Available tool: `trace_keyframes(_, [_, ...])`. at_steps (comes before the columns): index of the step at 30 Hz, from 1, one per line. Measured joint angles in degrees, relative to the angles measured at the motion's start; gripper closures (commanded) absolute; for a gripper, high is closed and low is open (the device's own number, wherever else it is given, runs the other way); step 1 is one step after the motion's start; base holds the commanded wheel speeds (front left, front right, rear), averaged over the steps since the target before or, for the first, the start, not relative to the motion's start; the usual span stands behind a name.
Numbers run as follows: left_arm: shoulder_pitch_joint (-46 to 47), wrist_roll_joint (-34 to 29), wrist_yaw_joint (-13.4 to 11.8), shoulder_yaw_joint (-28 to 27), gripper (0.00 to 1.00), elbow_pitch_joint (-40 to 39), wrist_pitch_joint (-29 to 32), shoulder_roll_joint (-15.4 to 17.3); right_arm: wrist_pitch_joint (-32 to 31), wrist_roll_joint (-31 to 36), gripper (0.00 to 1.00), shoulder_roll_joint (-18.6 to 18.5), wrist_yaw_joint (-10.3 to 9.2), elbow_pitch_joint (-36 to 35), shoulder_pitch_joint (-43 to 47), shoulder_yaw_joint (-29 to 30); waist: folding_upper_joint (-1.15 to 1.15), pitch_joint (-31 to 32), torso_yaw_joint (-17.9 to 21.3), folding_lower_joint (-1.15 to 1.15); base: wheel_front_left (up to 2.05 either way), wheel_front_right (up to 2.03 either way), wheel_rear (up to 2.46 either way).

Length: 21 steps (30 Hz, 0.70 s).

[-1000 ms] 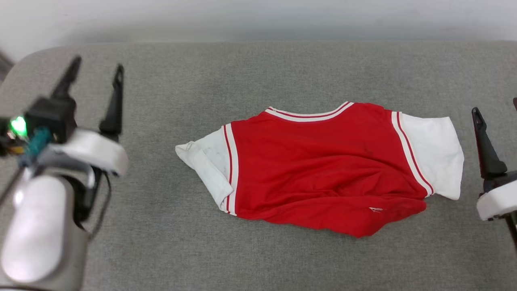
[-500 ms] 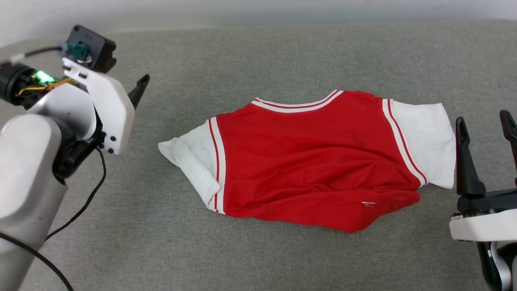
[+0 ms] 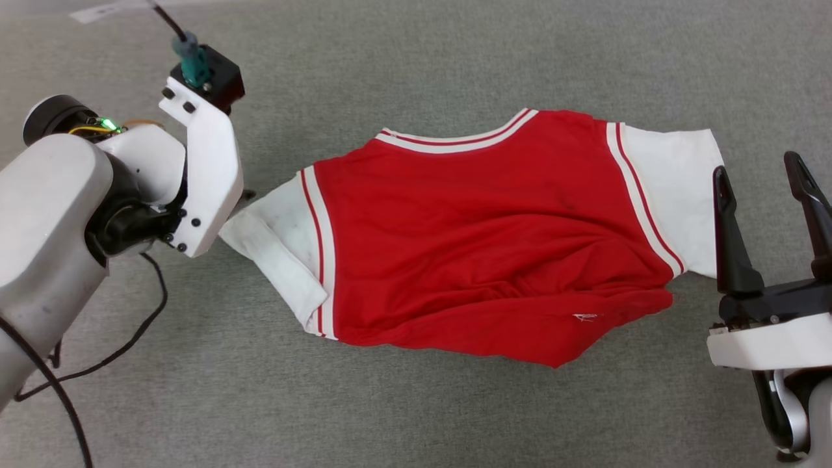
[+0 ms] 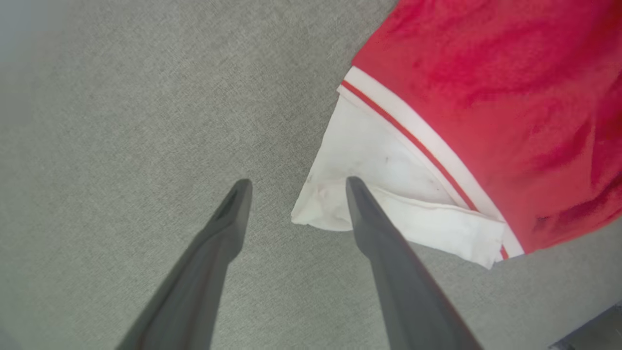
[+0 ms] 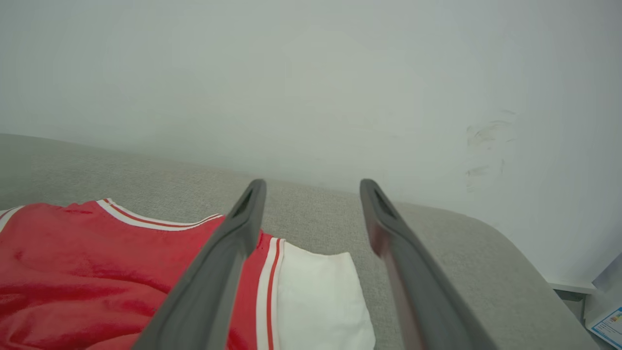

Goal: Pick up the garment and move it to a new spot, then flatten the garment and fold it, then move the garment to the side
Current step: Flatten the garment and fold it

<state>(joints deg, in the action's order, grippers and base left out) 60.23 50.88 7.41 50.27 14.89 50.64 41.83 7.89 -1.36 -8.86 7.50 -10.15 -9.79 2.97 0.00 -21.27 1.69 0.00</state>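
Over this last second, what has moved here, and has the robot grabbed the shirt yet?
The left end effector swung in to the white sleeve; the right end effector barely moved beside the other sleeve. The camera tilted down too. Both stay open; the garment lies ungrabbed, unmoved.

1. Head view: high, looking steeply down on the whole garment [image 3: 481, 247].
2. Left wrist view: close, facing down on the left sleeve [image 4: 369, 160], shared with the head view.
3. Right wrist view: low, facing across the right sleeve [image 5: 316, 291] to the wall [image 5: 311, 73].
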Motion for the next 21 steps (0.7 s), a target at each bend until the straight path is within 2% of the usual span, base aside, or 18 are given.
trace_keyframes(7, [2.29,3.12,0.0,8.96,0.0,1.59,2.36,2.67,0.68,0.0,0.0,-0.11,0.01,1.38,-2.55,-0.97,0.0,-2.78,1.85,0.0,0.0,0.0,0.0])
trace_keyframes(13, [3.61,4.48,0.1,14.01,0.0,3.49,0.65,4.13,1.26,0.26,0.0,0.0,0.01,2.67,-3.6,-1.33,0.0,-4.45,2.83,0.0,0.0,0.0,0.0])
trace_keyframes(14, [3.76,4.88,0.1,14.7,0.53,3.69,0.53,4.24,1.41,0.26,0.0,0.0,0.01,2.89,-3.85,-1.3,0.0,-4.57,2.87,0.0,0.0,0.0,0.0])
trace_keyframes(15, [4.0,4.9,0.11,15.49,0.98,3.72,-0.05,4.39,1.42,0.26,0.0,0.0,0.01,3.07,-4.04,-1.3,0.0,-4.61,2.85,0.0,0.0,0.0,0.0])
trace_keyframes(19, [4.61,5.97,0.1,17.7,1.0,4.25,-3.38,4.19,1.14,0.26,0.0,-0.38,0.01,4.01,-4.4,-1.23,0.0,-4.1,2.39,0.0,0.0,0.0,0.0])
trace_keyframes(21, [4.56,7.08,0.1,18.03,1.0,4.86,-5.57,3.97,1.11,0.89,0.0,-1.98,0.0,3.81,-5.4,-1.22,0.0,-3.45,2.09,0.0,0.0,0.0,0.0])
